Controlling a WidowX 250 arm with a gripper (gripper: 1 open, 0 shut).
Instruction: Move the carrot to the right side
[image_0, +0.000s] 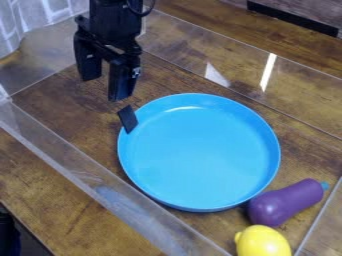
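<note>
No carrot shows in the camera view; it is hidden or out of view. My black gripper (104, 76) hangs over the wooden table at the upper left, just beyond the left rim of a large blue plate (201, 150). Its two fingers (120, 82) stand apart and open, with nothing visible between them. The plate itself holds nothing.
A small dark block (127, 119) leans against the plate's left rim, under the gripper. A purple eggplant (286, 202) and a yellow lemon (263, 242) lie at the lower right. Clear plastic walls (80, 170) border the table's left and front.
</note>
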